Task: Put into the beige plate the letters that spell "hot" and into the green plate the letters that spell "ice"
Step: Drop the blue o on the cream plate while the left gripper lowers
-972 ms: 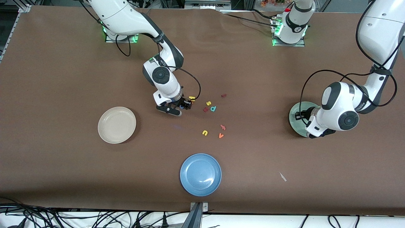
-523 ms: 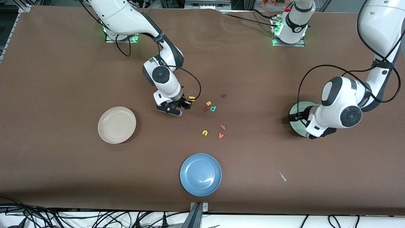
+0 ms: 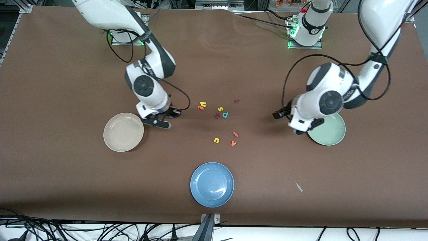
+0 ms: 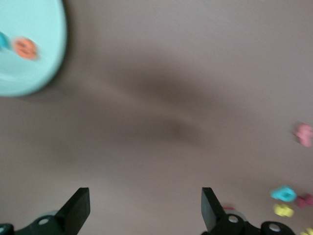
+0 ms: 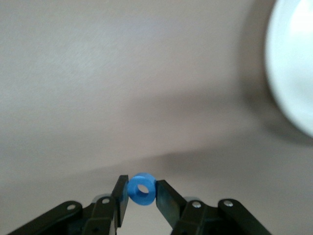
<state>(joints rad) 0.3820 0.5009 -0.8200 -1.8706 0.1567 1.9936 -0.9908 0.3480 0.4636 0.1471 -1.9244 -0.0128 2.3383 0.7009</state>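
Right wrist view shows you the right gripper (image 5: 142, 190) pinching the blue o (image 5: 142, 189) just beside the beige plate (image 3: 123, 132). Your left gripper (image 4: 145, 208) hangs wide, empty, near the green plate (image 3: 329, 132).

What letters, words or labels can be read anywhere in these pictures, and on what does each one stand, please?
"h": yellow foam letter on the table.
"s": yellow foam letter on the table.
"u": yellow foam letter on the table.
"v": orange foam letter on the table.
"o": blue ring held in the right gripper.
The other foam letters are too small to read.
No printed labels are legible.
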